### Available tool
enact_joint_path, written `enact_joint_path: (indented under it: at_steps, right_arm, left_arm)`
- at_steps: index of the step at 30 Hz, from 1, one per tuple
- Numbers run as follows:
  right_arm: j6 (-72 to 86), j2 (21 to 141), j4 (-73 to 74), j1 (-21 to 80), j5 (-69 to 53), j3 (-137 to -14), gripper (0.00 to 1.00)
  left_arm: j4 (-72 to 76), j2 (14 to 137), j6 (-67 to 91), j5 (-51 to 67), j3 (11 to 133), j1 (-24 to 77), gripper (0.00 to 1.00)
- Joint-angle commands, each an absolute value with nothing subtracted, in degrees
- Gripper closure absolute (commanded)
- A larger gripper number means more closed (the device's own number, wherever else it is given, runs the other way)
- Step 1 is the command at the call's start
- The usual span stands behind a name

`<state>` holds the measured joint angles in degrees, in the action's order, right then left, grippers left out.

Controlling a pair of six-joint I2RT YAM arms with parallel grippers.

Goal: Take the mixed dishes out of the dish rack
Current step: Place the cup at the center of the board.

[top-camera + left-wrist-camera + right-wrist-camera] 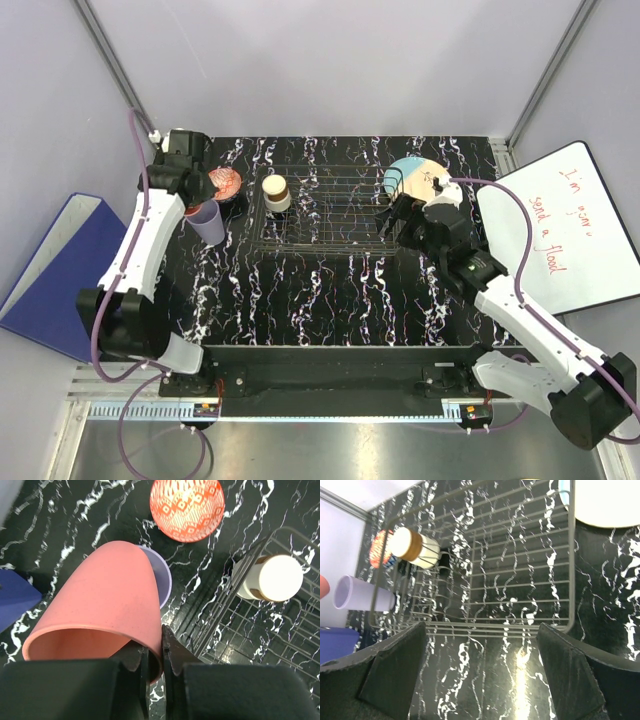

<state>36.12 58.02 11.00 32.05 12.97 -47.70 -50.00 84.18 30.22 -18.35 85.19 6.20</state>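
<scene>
Dish rack (320,205) stands on black, white-veined tabletop (330,290) between pale walls (330,60).

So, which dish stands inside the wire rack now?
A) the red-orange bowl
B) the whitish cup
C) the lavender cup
B: the whitish cup stands inside the dish rack, near its left end, while the bowl and the lavender cup sit on the table left of it.

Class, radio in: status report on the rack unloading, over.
Left gripper shut on pink cup, by lavender cup. Right gripper open, empty, above rack. White cup in rack. Nothing blocking it.
</scene>
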Motion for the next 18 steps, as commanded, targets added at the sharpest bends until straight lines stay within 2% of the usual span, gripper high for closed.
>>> enact_joint_path:
  at_steps: [1, 16, 17, 18]
  right_arm:
    - [35.0, 57.1, 8.9, 32.1, 13.8, -46.3, 0.0]
    - [35.6, 59.1, 7.6, 32.2, 13.9, -44.9, 0.0]
    - [35.5, 59.1, 7.6, 32.1, 14.1, -44.8, 0.0]
    - [35.6, 59.1, 7.6, 32.2, 14.1, -44.7, 0.0]
  left_arm:
    - [-47.7, 85.3, 30.8, -14.9, 86.9, 5.8, 1.0]
    - [-46.9, 92.3, 32.7, -6.4, 86.7, 2.1, 1.0]
    - [-47.0, 92.8, 32.8, -5.7, 86.9, 1.6, 0.97]
    - [-47.2, 94.0, 33.0, -5.0, 87.4, 1.4, 0.85]
